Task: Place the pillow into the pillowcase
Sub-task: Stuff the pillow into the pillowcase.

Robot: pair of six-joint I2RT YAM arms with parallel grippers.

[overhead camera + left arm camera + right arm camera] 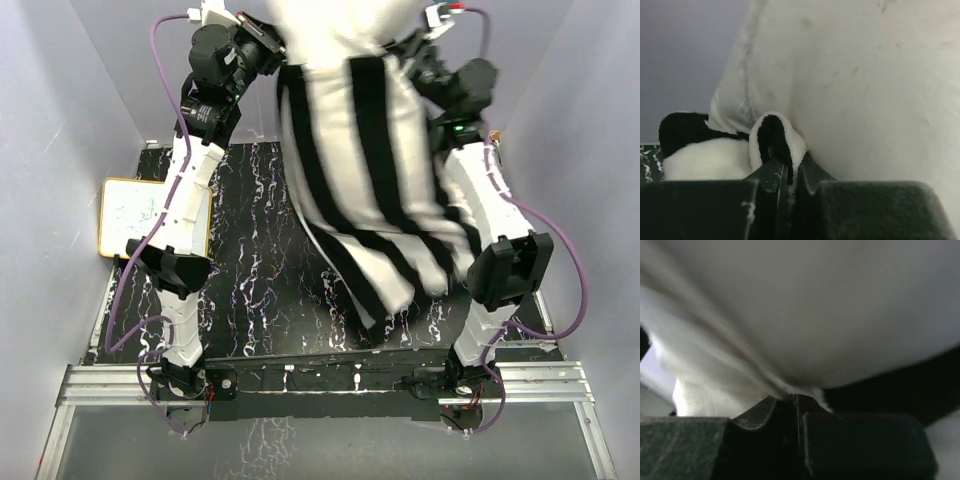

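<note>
Left gripper (789, 172) and right gripper (797, 402) are each pinching the rim of the striped pillowcase (370, 190), holding it above the table (260, 290). The pillow (330, 30) is apparently sitting mostly inside, its top not yet covered.

The left arm (188, 205) and the right arm (478, 200) have long white parts with chunky black joints (172, 268) between them. A thin purple cable (158, 60) runs along each arm. A tiny green light (459, 127) glows on the right one. The left gripper (790, 172) and the right gripper (796, 402) are black and blocky.
</note>
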